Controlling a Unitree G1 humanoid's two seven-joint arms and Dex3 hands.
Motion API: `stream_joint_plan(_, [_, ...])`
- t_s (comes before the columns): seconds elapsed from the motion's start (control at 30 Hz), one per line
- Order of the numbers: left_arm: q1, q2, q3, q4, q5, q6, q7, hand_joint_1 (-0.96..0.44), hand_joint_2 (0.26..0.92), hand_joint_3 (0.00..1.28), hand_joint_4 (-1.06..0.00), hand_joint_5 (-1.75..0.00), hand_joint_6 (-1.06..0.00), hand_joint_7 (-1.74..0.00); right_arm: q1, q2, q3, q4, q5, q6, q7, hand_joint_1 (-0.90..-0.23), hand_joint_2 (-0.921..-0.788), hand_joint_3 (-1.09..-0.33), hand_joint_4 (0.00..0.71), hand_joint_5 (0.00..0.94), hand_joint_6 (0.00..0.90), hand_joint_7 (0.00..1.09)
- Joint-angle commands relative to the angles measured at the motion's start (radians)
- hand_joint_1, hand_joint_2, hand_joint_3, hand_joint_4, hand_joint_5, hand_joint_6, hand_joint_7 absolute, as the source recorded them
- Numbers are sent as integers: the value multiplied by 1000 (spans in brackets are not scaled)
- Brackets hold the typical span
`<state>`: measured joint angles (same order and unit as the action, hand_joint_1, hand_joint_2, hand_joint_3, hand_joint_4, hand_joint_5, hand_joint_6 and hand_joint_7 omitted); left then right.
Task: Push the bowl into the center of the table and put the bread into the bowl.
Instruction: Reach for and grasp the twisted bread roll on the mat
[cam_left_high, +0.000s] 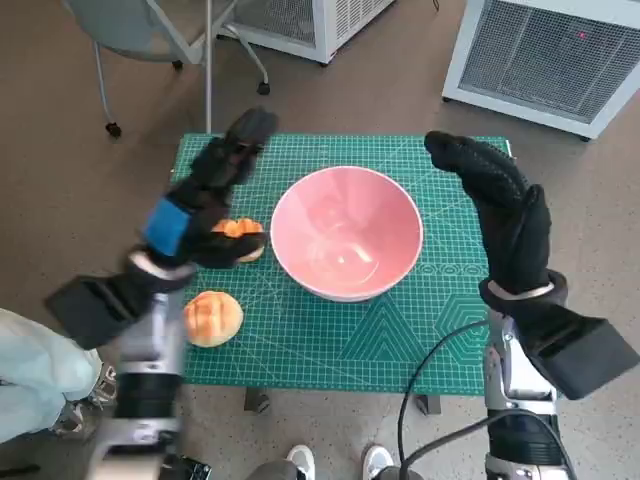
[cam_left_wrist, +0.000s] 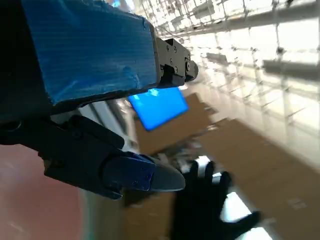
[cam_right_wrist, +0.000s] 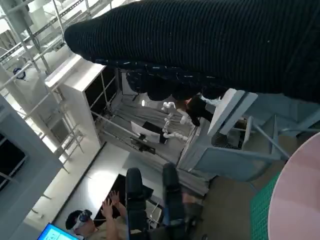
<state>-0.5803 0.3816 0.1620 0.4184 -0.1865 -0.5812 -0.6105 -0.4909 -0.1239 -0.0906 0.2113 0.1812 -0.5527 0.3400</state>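
The pink bowl (cam_left_high: 346, 232) stands on the green mat (cam_left_high: 330, 345), near the middle of the table; its rim (cam_right_wrist: 300, 200) also shows in the right wrist view. One bread roll (cam_left_high: 212, 318) lies at the mat's near left. A second roll (cam_left_high: 243, 236) sits just left of the bowl, partly hidden behind my left hand (cam_left_high: 205, 200). That hand is raised with fingers stretched out, and nothing shows in it in the left wrist view (cam_left_wrist: 100, 165). My gloved right hand (cam_left_high: 505, 215) is raised with fingers curled forward beside the bowl's right side, holding nothing.
A chair (cam_left_high: 150, 30) stands beyond the table's far left, with white units (cam_left_high: 545, 60) at the far right. A person's leg (cam_left_high: 35, 370) is at the near left and shoes (cam_left_high: 335, 462) at the front edge. A black cable (cam_left_high: 430, 375) hangs by my right arm.
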Motion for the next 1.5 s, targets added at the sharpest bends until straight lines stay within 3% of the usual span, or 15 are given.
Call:
stream_joint_plan(0.03, [-41,134,-9,13,102,21,1,-576,892,56,-1,1,-113,-1,20,-11,13,-3,-9,18,4,-757,-921,-756,146,1,0,534])
stream_joint_plan(0.2, [-70,222,-48,26,174,139,-11,-452,816,10,1,1,-122,-9,18,-13,19,0,-10,17,-1,-758,-921,-754,150,2,-1,530])
stream_joint_plan(0.3, [-76,265,-87,-1,252,269,5,-378,785,4,1,1,-144,-19,14,-13,19,9,-8,13,1,-757,-921,-754,150,3,-1,531])
stream_joint_plan(0.5, [-117,307,-191,1,428,458,34,-293,751,0,1,1,-183,-33,6,-11,19,29,-8,5,1,-757,-921,-753,153,4,-1,533])
stream_joint_plan(0.63, [-160,306,-273,29,522,566,9,-289,744,1,1,1,-197,-34,0,-9,20,43,-5,5,2,-759,-921,-753,154,4,-1,538])
stream_joint_plan(0.9, [-220,259,-380,136,599,641,-14,-250,745,2,1,1,-205,-24,-13,-10,14,61,4,5,4,-760,-921,-753,153,3,-1,538])
stream_joint_plan(1.5, [-341,117,-551,541,728,554,132,-141,745,1,-98,-20,-253,-20,-20,-15,3,70,24,-1,5,-749,-921,-760,152,1,-1,536])
